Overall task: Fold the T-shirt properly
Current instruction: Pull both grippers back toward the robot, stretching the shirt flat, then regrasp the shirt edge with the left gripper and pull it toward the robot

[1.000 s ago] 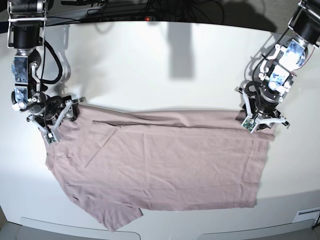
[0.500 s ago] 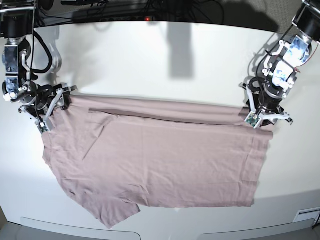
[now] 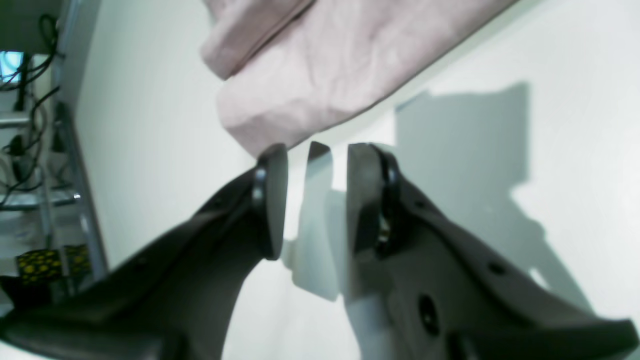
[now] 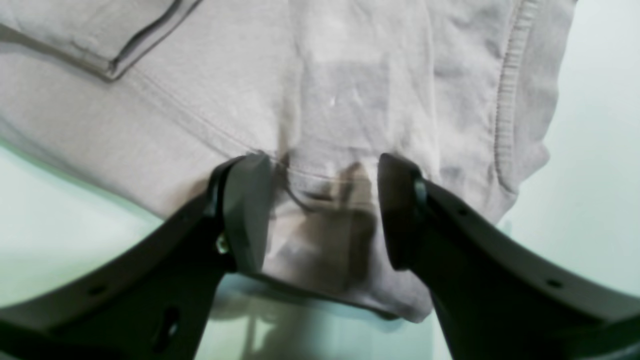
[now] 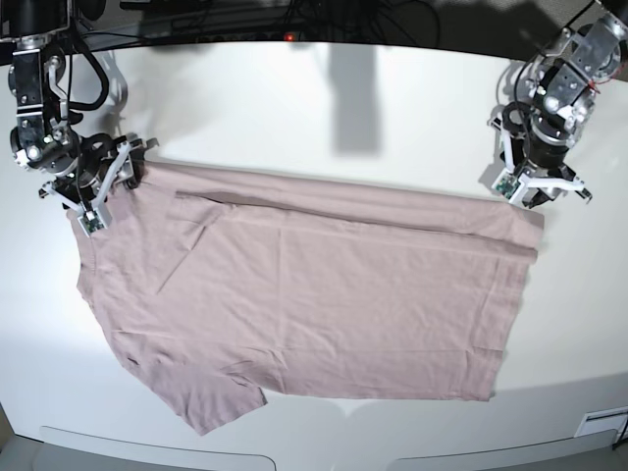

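T-shirt [image 5: 324, 304] is spread mostly flat across the white desk [image 5: 294, 108], with only a narrow strip along the far edge folded, so most folding's left. Right gripper [image 4: 325, 210] fingers apart, straddling cloth; left gripper [image 3: 315, 200] fingers apart, empty, beside the corner.

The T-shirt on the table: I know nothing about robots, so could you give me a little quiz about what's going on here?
1. True or false: the left gripper is clamped on the T-shirt.
2. In the right wrist view, what shows between the fingers of the right gripper? A) bare table B) T-shirt fabric C) a cable
3. In the base view, which part of the T-shirt lies nearest the front edge of the table?

Key
1. False: its jaws stand apart with bare table between them, and the cloth edge lies just beyond the tips.
2. B
3. A sleeve, at the lower left.
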You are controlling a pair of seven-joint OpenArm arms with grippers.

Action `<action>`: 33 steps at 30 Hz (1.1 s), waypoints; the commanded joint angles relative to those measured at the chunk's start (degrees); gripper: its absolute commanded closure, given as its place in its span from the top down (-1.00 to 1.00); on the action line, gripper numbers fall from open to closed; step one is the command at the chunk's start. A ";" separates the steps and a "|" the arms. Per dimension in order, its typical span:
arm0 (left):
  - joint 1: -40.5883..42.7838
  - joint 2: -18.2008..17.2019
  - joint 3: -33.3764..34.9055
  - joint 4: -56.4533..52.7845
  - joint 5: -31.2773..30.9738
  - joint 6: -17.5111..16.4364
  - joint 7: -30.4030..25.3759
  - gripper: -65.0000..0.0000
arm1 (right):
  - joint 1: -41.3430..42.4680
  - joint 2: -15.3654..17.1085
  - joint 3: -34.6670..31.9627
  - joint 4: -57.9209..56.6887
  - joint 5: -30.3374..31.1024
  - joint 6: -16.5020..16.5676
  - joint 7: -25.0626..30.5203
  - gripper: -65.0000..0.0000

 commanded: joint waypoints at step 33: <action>-7.28 10.47 -18.05 -4.74 -24.70 -10.14 5.33 -0.38 | 0.20 0.68 0.39 0.52 0.07 -3.26 0.68 0.06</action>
